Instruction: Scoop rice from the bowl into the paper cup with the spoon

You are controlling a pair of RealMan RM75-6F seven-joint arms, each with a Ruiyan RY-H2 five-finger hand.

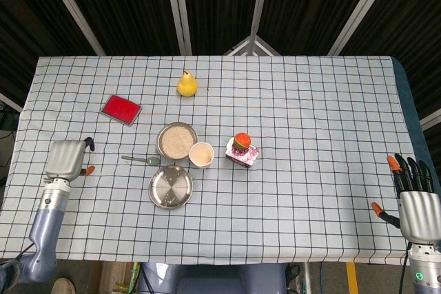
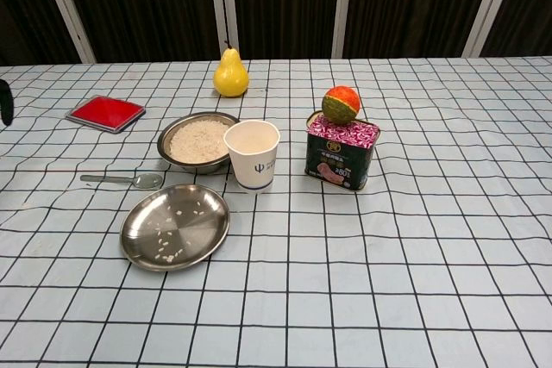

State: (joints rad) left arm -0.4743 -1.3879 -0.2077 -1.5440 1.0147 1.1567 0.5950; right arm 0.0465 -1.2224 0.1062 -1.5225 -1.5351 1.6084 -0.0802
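Observation:
A steel bowl [image 1: 159, 144] [image 2: 161, 146] full of rice sits mid-table, and a white paper cup [image 1: 201, 154] [image 2: 252, 154] stands upright against its right side. The metal spoon [image 1: 141, 160] [image 2: 121, 180] lies flat on the cloth left of the bowl, handle pointing left. My left hand [image 1: 67, 160] hovers over the table's left part, well left of the spoon and holding nothing; only a dark fingertip of it shows at the left edge of the chest view. My right hand [image 1: 417, 204] stays at the near right corner, fingers spread, empty.
A steel plate [image 1: 171, 187] [image 2: 185, 234] with a few rice grains lies in front of the bowl. A tin [image 1: 242, 155] [image 2: 342, 157] topped by an orange-green ball stands right of the cup. A pear [image 1: 187, 84] [image 2: 230, 73] and a red card [image 1: 121, 109] [image 2: 105, 113] lie farther back.

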